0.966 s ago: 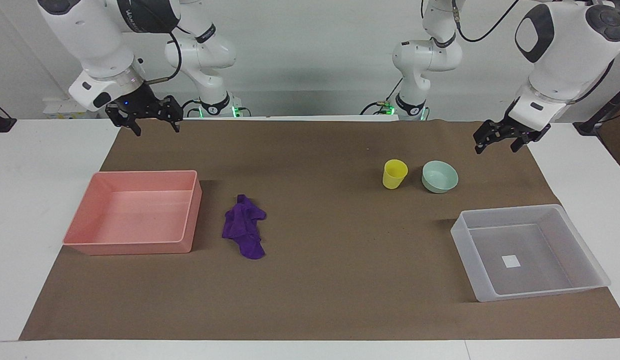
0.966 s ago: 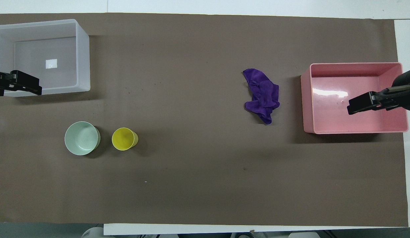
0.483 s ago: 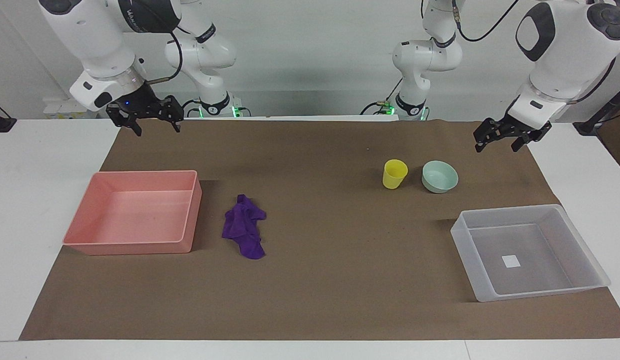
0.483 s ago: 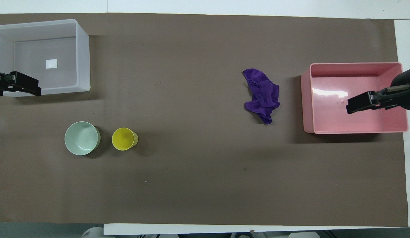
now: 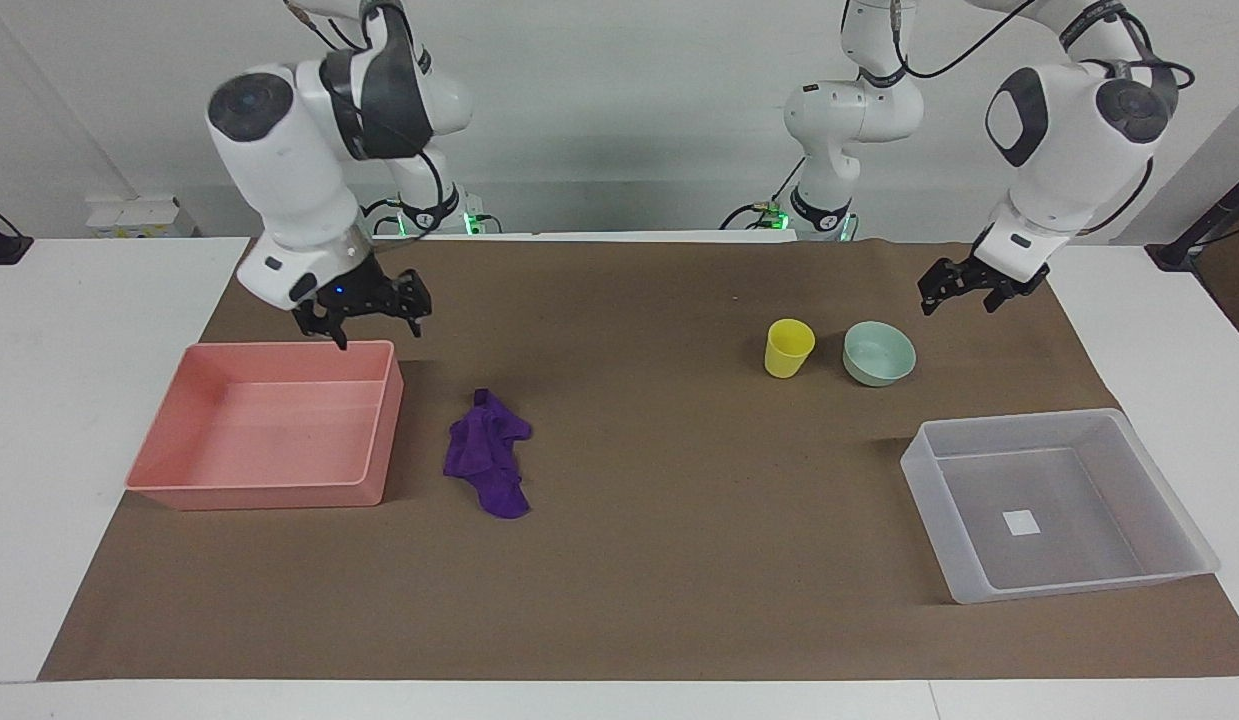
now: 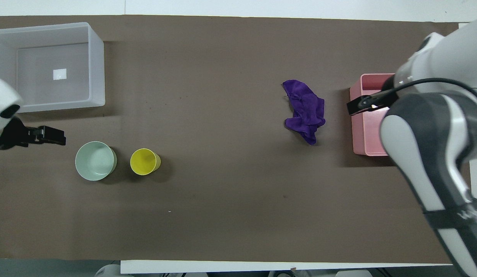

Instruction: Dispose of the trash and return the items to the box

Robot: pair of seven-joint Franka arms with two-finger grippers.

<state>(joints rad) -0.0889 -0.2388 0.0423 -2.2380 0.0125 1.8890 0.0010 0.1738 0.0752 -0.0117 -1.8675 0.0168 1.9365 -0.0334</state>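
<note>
The purple rag [image 5: 487,455] lies crumpled on the brown mat beside the pink tray [image 5: 377,440]; it also shows in the overhead view [image 6: 304,111]. The yellow cup [image 5: 788,347] and the mint-green bowl [image 5: 879,352] stand upright side by side, nearer to the robots than the clear tray [image 5: 924,490], which holds nothing. My right gripper [image 5: 377,332] is open and empty, raised over the pink tray's corner nearest the robots and the rag. My left gripper [image 5: 957,303] is open and empty, raised over the mat beside the bowl, toward the left arm's end.
The brown mat [image 5: 659,560] covers most of the white table. In the overhead view the right arm covers most of the pink tray [image 6: 357,130]. The clear tray [image 6: 96,69], bowl [image 6: 95,161] and cup [image 6: 144,162] show there too.
My right gripper has come down and moved to the pink tray's corner, toward the rag. My left gripper has moved toward the bowl. Nothing on the table moved.
</note>
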